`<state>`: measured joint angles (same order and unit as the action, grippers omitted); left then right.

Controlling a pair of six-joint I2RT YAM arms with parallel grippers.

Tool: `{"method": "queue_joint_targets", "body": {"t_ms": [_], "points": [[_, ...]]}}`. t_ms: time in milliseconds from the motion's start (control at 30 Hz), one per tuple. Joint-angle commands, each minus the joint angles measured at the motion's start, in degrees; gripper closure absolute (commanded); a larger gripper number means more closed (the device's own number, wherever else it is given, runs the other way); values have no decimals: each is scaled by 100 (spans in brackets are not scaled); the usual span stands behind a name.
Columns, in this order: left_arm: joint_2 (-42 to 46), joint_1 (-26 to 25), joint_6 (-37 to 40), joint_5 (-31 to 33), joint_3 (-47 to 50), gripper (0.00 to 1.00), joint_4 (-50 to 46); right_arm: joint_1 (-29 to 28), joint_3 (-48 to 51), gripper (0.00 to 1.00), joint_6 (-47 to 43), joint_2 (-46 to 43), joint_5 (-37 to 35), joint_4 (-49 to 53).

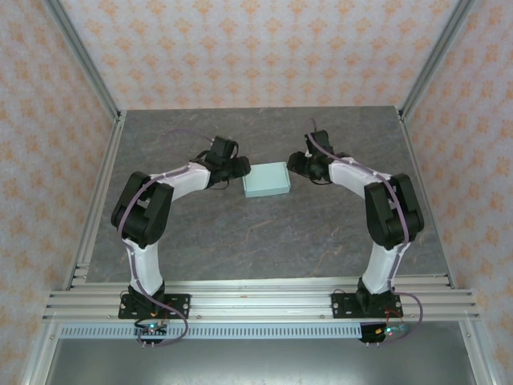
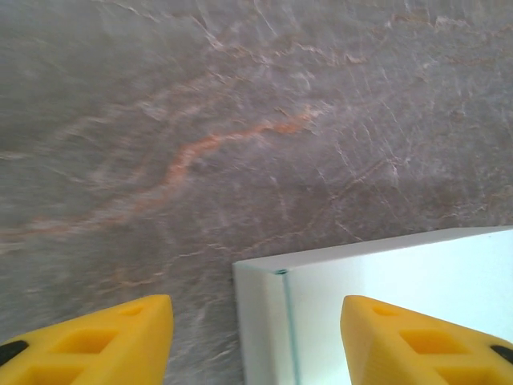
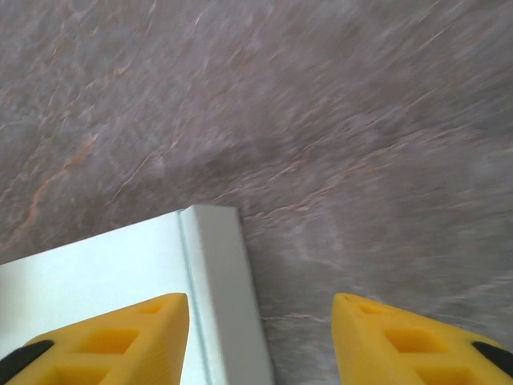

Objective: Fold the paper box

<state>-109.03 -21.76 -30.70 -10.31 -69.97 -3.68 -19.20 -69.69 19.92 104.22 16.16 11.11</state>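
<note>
- The paper box [image 1: 266, 180] is thin pale mint-blue card, smooth and matt, with crisp creased edges.
- The tabletop [image 1: 240, 249] looks like grey stone with rust-coloured veins, smooth with a faint sheen.
- The left tool [image 2: 255, 321] and right tool [image 3: 260, 321] have fingers of matt yellow plastic.
- The arms [image 1: 144, 241] wear smooth white shells with black joints.
- The rails [image 1: 256, 301] are pale metal with grooves.

Left pincer [image 2: 255, 341] spread, over paper box [image 2: 401, 281] corner
</note>
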Motion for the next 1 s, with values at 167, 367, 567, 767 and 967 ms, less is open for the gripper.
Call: {"method": "queue_joint_targets", "body": {"t_ms": [167, 367, 567, 767, 967], "points": [[2615, 58, 1154, 2190, 1720, 31, 424, 4, 854, 38, -1271, -2345, -2748, 279], [4370, 97, 1610, 3580, 3027, 11, 1012, 65, 1846, 29, -1645, -3390, -4340, -408], [5608, 421, 1840, 4481, 4053, 0, 1348, 366, 2901, 5, -1636, -4165, -4913, -1151], [5520, 1304, 1867, 3964, 4468, 0, 1539, 718, 3934, 1, -1551, -4343, -5148, -2172], [4540, 1682, 2481, 2966, 4702, 0, 2588, 778, 4518, 1, -1862, -3919, -4572, -3259]]}}
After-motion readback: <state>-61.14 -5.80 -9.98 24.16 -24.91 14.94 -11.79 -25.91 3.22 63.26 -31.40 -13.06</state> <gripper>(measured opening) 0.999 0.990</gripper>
